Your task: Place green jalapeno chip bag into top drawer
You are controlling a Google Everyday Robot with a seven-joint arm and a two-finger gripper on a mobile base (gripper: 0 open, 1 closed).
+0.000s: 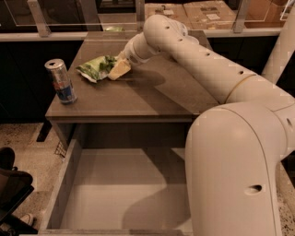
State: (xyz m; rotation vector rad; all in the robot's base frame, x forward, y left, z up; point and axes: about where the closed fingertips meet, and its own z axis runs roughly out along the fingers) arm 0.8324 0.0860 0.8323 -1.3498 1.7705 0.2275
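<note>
Hand (118, 69) rests low on the surface (152, 97), touching the bag (96, 68) just beside it; whether it grips, I cannot tell. Drawer (115, 184) stands open well below the hand, so lifting and dropping in are left, I'd say.

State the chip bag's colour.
Chip bag: light green, white patches, in camera view; gripper beside it.

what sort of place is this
Probably an office or lab: a table with an open top drawer, cardboard boxes behind glass, speckled floor. The gripper is at the green jalapeno chip bag on the table.
</note>
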